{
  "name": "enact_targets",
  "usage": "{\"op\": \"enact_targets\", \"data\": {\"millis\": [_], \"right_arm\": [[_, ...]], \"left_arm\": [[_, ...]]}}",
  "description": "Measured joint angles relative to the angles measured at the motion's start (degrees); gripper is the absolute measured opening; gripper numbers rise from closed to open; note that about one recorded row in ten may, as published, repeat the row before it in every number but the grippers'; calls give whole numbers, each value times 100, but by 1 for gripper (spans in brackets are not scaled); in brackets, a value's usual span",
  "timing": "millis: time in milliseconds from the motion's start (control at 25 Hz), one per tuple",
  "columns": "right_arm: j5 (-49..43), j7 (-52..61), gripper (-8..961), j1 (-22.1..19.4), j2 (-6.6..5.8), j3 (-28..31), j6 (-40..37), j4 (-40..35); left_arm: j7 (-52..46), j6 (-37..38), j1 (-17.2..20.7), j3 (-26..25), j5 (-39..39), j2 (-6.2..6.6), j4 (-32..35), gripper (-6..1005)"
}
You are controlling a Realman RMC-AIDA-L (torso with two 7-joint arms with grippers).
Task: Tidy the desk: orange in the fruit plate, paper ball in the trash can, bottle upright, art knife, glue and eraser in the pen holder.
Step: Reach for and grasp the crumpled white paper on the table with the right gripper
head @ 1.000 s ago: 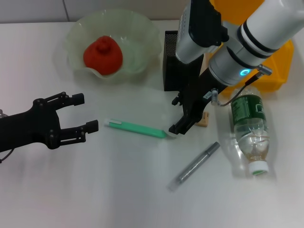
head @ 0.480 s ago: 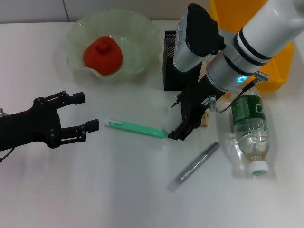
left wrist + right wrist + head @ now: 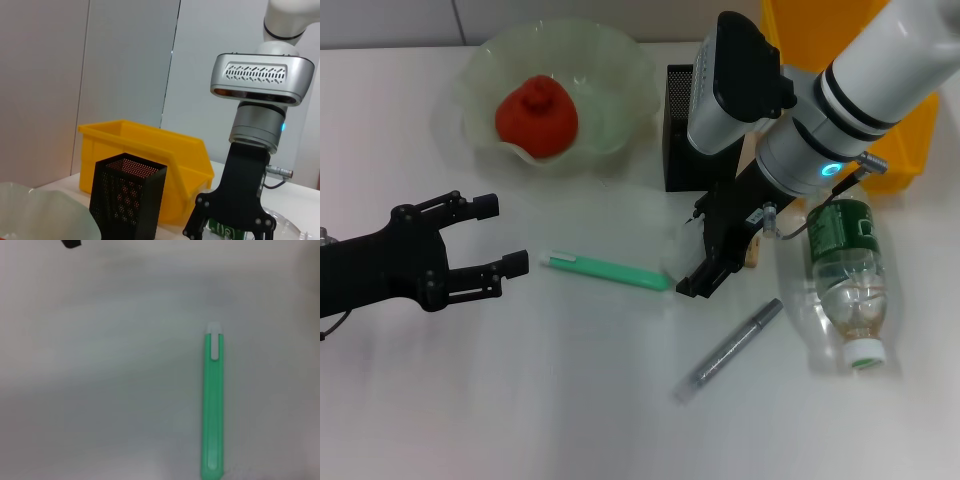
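Fingers [image 3: 692,283] of my right gripper [image 3: 705,262] spread, poised over green art knife [image 3: 608,271] end for pickup | left gripper [image 3: 485,240] released, idle above surface [image 3: 570,400].

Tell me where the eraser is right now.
In the head view, the eraser lies on the table right of centre, between the right end effector and the lying bottle.

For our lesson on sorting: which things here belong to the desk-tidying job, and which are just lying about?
Job: orange, plate, pen holder, trash can, bottle, eraser, knife, grey stick (perhaps glue), right gripper at the knife.
Lying about: nothing else; left gripper idle, left side.
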Motion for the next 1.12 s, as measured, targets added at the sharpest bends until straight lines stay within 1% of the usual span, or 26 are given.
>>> {"op": "enact_targets", "data": {"millis": [560, 760, 960, 1120], "right_arm": [[-1, -1, 804, -10, 0, 0, 35, 0], [-12, 3, 599, -10, 0, 1, 59, 0], [-10, 3, 502, -10, -1, 1, 61, 0], [-9, 3, 502, -10, 0, 1, 61, 0]], "left_arm": [[-6, 8, 0, 0, -13, -17, 0, 859], [-4, 5, 0, 0, -20, -17, 0, 859], [-2, 3, 0, 0, -22, -17, 0, 859], [0, 1, 0, 0, -29, -17, 0, 859]]}}
